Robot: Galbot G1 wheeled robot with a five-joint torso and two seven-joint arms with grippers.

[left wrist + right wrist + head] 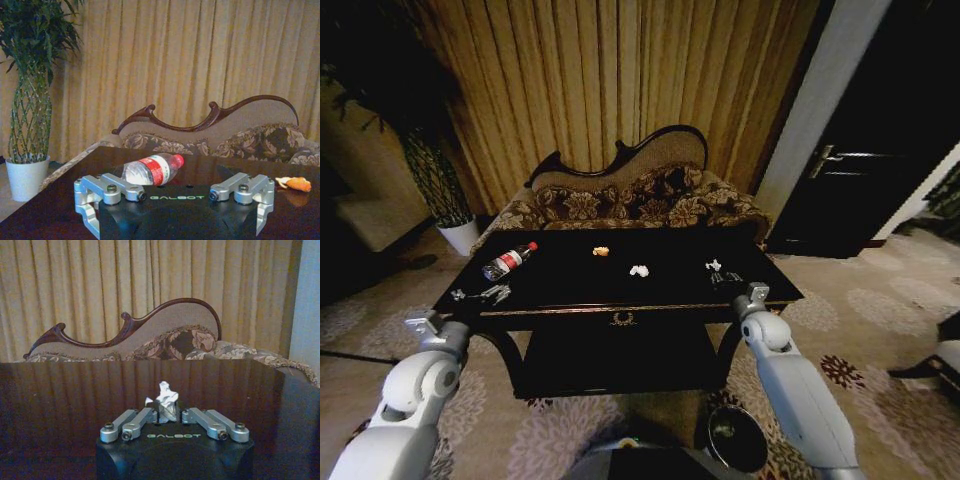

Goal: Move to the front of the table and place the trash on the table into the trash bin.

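I am sitting squarely in front of the low glossy black wooden counter with gold trim (620, 300), and I am taking the gold ornament (622, 318) at its front centre as my landmark. The small clear plastic bottle with red label and cap (509, 260) is lying on its side well to the left of the ornament and further back. The tiny orange-yellow scrap (602, 251) is lying behind the ornament, near the far edge. The tiny white crumpled scrap (639, 270) is resting just right of it, mid-depth.

I am holding the left gripper (174, 199) low before the bottle with its fingers (107, 190) spread wide and empty. The right gripper (174, 424) is facing a white scrap, fingers nearly closed around it.

I am judging the bottle light, smooth and prone to rolling, so I would be pinching across its labelled middle. Both scraps look weightless and soft, needing a pinch down at the surface.

The small black cylindrical bin (737, 437) is standing on the floor, nearer me and right of the ornament.
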